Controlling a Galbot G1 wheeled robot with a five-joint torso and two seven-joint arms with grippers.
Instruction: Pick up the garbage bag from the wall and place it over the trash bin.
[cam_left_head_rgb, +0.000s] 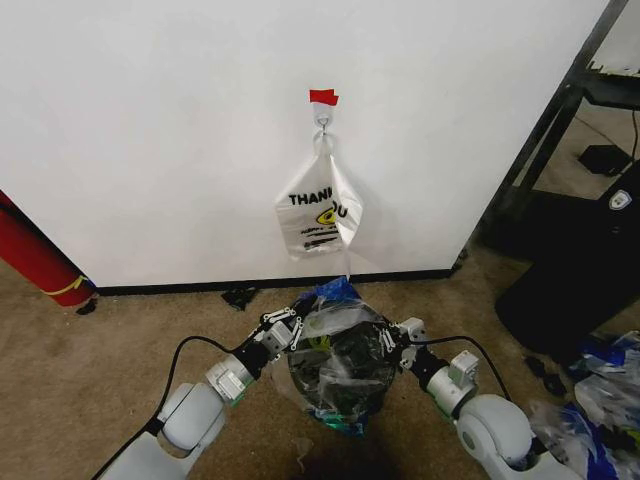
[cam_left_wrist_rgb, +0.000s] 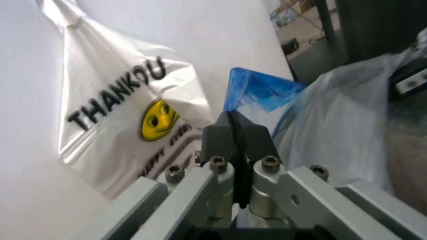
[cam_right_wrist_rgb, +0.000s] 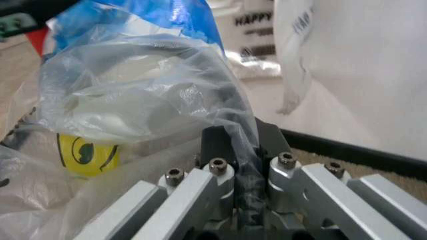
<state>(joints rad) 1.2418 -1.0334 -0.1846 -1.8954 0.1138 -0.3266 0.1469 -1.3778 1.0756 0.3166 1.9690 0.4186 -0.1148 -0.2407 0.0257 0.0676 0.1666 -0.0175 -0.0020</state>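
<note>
Among the bags in view are: one see-through garbage bag (cam_left_head_rgb: 335, 345) with blue handle strips and a yellow smiley print, draped over the single black wire-mesh trash bin (cam_left_head_rgb: 340, 385) on the carpet, and one opaque white "THANK YOU" bag (cam_left_head_rgb: 318, 212) hanging from the hook (cam_left_head_rgb: 323, 118) under a red tape mark (cam_left_head_rgb: 323, 97) on the white wall (cam_left_head_rgb: 150, 130). The left gripper (cam_left_head_rgb: 290, 330) has its jaws pressed together on a blue handle strip at the bin's left side. The right gripper (cam_left_head_rgb: 392, 338) pinches the clear film at the bin's right side, jaws closed on it.
</note>
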